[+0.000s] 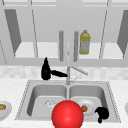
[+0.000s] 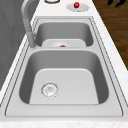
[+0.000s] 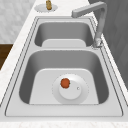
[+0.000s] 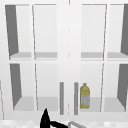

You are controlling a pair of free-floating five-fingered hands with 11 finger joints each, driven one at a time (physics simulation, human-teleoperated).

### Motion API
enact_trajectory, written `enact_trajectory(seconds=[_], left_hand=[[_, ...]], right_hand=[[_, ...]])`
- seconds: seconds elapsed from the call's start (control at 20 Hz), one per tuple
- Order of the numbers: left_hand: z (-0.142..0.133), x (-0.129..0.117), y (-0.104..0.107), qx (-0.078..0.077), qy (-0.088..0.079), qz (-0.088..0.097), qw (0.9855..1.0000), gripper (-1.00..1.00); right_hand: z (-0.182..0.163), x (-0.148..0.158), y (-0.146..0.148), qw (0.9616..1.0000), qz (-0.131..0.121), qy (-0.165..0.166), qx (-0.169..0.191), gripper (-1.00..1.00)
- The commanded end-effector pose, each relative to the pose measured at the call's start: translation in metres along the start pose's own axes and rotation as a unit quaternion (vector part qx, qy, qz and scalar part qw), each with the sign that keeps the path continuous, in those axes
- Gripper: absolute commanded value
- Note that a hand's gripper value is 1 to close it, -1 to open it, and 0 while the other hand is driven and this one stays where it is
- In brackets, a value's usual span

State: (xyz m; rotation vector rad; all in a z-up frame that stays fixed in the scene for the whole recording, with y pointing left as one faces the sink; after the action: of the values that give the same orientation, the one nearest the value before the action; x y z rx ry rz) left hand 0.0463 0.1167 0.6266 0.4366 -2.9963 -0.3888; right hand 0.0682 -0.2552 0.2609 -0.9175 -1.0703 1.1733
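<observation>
Care with the approach is what I am advising at this moment: I judge that you are working at the faucet (image 1: 68, 75), so you are doing well if you are bringing the left hand (image 1: 46, 71) to it slowly and from the side, without knocking the spout.

Your left hand is hovering above the back rim of the left basin, just beside the faucet's stem. It is spread: one finger is pointing straight up and another is stretching to the right, its tip almost reaching the stem, and it is holding nothing.

Your right hand (image 1: 102, 113) is hanging at the front right corner of the sink (image 1: 25, 100), with its fingers curled down and nothing inside them. It is near the plate (image 1: 87, 103) which is lying in the right basin and carrying a small orange thing (image 1: 84, 108). A red ball (image 1: 67, 115) is showing low before the sink's front edge.
</observation>
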Motion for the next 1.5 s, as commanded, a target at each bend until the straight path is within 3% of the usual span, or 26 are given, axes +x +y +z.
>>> enact_trajectory(seconds=[0.0, 0.3, 0.4, 0.5, 0.85, 1.1, 1.45], left_hand=[[-0.01, 0.002, -0.002, 0.048, 0.037, -0.005, 0.9981, -1.0], [-0.032, 0.011, -0.004, 0.053, 0.021, -0.014, 0.9983, -1.0], [-0.04, 0.012, -0.007, 0.048, 0.021, -0.021, 0.9984, -1.0], [-0.04, 0.011, -0.003, 0.049, 0.034, -0.034, 0.9977, -1.0], [-0.058, 0.012, -0.003, 0.041, 0.031, -0.058, 0.997, -1.0], [-0.07, 0.011, -0.004, 0.042, 0.034, -0.079, 0.9954, -1.0], [-0.084, 0.013, -0.004, 0.046, 0.044, -0.095, 0.9934, -1.0]], right_hand=[[0.0, 0.0, 0.0, 1.0, 0.0, 0.0, 0.0, 0.0], [0.0, 0.0, 0.0, 1.0, 0.0, 0.0, 0.0, 0.0], [0.0, 0.0, 0.0, 1.0, 0.0, 0.0, 0.0, 0.0], [0.0, 0.0, 0.0, 1.0, 0.0, 0.0, 0.0, 0.0], [0.0, 0.0, 0.0, 1.0, 0.0, 0.0, 0.0, 0.0], [0.0, 0.0, 0.0, 1.0, 0.0, 0.0, 0.0, 0.0], [0.0, 0.0, 0.0, 1.0, 0.0, 0.0, 0.0, 0.0]])
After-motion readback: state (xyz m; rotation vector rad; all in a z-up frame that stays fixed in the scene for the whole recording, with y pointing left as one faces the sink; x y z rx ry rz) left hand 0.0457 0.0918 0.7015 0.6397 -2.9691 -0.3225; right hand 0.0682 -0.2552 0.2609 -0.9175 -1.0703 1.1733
